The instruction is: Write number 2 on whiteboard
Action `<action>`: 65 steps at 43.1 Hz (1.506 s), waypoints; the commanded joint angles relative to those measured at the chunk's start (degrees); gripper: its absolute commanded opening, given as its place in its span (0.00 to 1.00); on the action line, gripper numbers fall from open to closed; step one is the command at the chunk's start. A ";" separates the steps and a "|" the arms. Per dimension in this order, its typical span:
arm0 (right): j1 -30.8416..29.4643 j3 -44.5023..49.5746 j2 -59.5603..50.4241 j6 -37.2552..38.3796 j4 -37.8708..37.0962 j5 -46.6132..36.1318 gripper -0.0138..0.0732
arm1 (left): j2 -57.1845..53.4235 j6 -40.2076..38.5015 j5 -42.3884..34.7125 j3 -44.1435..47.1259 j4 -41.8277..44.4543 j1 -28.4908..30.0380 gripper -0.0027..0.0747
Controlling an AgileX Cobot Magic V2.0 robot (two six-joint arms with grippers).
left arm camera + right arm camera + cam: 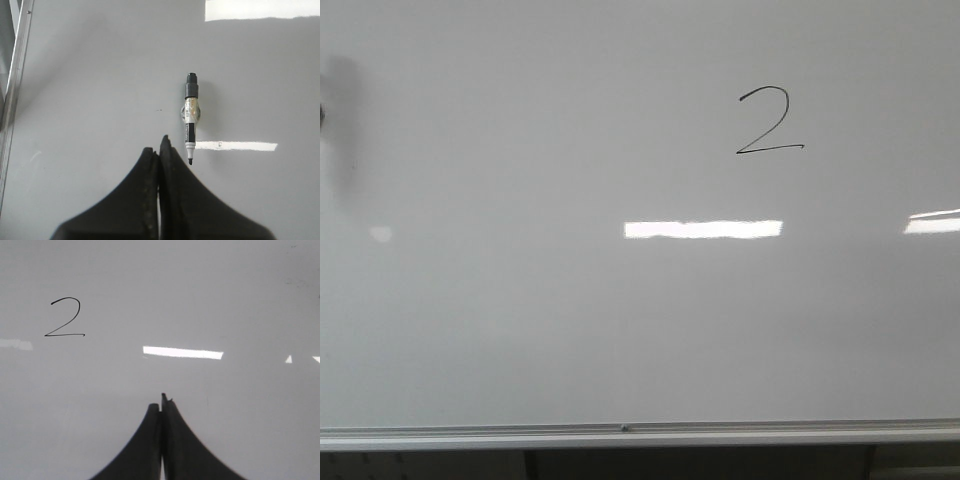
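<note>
Closest to the lens in each wrist view are the dark fingers of the end effectors, both pressed together and holding nothing. Going left to right: the left end effector [160,146] faces the whiteboard [100,75], and just beside its fingertips a marker [190,119] sits against the board, uncapped, its tip pointing toward the fingers, apparently stuck there by a small round clip behind its barrel. The marker touches neither finger. Further right, the right end effector [162,402] faces bare board, with the number 2 [65,317] well apart from it, off to one side.

In the front view the number 2 [770,120] sits in the upper right part of the whiteboard [520,330], complete with curled top and flat base stroke, above a bright strip of reflected light. Neither arm shows in that view.

Judging by this, the writing is done and the marker parked; little or nothing appears to be left.

Count: one whiteboard, one digit, one marker, two end effectors.
</note>
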 commanded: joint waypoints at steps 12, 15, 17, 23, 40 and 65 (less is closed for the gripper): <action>-0.40 0.28 -1.00 0.00 0.45 -6.76 0.08 | -1.54 0.03 -4.63 1.99 -0.20 -0.36 0.01; -0.40 0.28 -1.00 0.00 0.45 -6.70 0.08 | -1.54 0.03 -4.63 1.99 -0.20 -0.36 0.01; -0.40 0.28 -1.00 0.00 0.45 -6.78 0.08 | -1.54 0.03 -4.63 1.99 -0.20 -0.36 0.01; -0.40 0.28 -1.00 0.00 0.45 -6.72 0.08 | -1.54 0.03 -4.63 1.99 -0.20 -0.36 0.01; -0.40 0.28 -1.00 0.00 4.22 -6.40 0.08 | -1.54 0.03 -4.63 1.99 -0.20 -0.36 0.01; -0.40 0.28 -1.00 0.00 4.16 -6.40 0.08 | -1.54 0.03 -4.63 1.99 -0.20 -0.36 0.01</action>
